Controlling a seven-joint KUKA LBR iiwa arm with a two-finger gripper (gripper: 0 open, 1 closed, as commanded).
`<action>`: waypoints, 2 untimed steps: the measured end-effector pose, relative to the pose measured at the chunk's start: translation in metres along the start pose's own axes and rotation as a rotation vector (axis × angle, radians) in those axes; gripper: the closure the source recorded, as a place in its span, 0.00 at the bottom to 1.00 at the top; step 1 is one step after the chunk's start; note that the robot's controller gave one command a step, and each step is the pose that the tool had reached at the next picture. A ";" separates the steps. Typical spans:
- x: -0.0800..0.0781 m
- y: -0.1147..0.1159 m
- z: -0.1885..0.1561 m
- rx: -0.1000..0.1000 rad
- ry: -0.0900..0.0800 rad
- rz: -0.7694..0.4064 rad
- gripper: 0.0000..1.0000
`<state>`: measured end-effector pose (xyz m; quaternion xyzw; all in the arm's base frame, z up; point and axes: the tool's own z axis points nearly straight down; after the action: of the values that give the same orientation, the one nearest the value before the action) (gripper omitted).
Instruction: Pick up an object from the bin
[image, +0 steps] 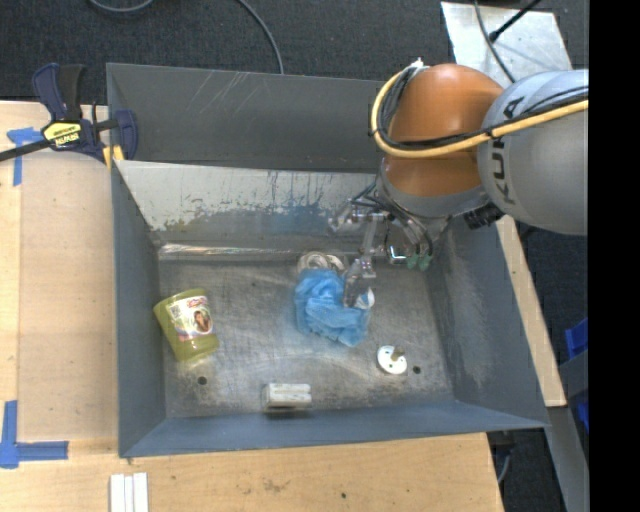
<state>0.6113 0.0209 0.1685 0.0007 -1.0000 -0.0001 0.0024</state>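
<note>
Nearest the lens, a small grey rectangular block (287, 395) lies flat against the near wall of the grey metal bin (140, 300), dull and matte. Off to the left, a yellow-green plastic cup (186, 326) is tipped on its side, and its paper label carries a little picture and some print too small to read. Right of the block sits a small white round disc (391, 361) with a notch in it.

Now to the middle of the floor: a crumpled blue wad of soft, thin material (330, 308), all folds and creases. A pale tan looped piece (320, 262) is tucked just behind it. The metal gripper (359, 290) hangs at the wad's upper right edge, under the glossy orange domed cover (440, 125). Whether it is open, closed or gripping anything, I cannot tell. On the smooth grey arm housing (540, 150), the letters "KU" are readable.
</note>
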 end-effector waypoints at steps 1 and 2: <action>-0.002 0.000 -0.005 0.000 -0.008 0.000 0.00; -0.006 -0.014 0.039 0.000 -0.016 -0.051 0.00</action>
<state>0.6170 0.0070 0.1292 0.0262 -0.9996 0.0000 -0.0057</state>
